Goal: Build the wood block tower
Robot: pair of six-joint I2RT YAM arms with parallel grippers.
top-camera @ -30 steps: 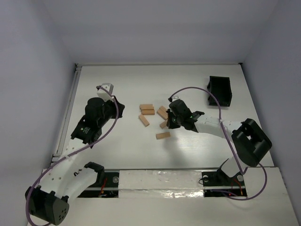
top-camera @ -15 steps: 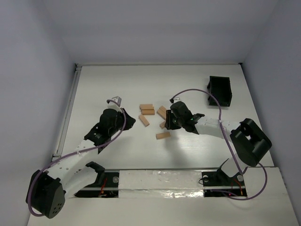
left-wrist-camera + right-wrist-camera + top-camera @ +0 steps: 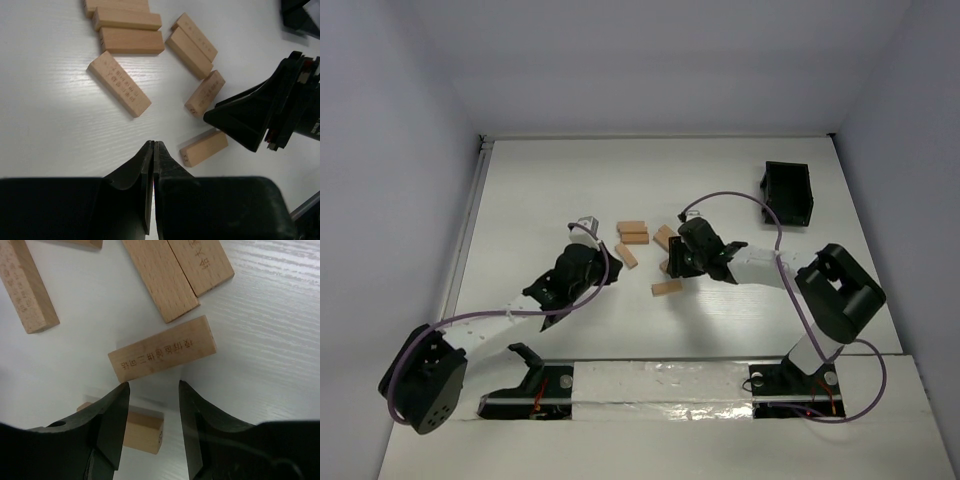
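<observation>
Blocks [image 3: 119, 83] scattered on table [image 3: 540, 190], left claw [image 3: 154, 150] closed, right claw [image 3: 152, 390] open

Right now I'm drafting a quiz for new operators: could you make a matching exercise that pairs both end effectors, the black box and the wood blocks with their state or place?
Column A
1. left end effector
2. right end effector
3. black plastic box
4. wood blocks

Column B
a. lying loose near the middle of the table
b. fingers open, just above a block
c. toward the far right corner
d. fingers shut together, holding nothing

Pairs: 1-d, 2-b, 3-c, 4-a
</observation>
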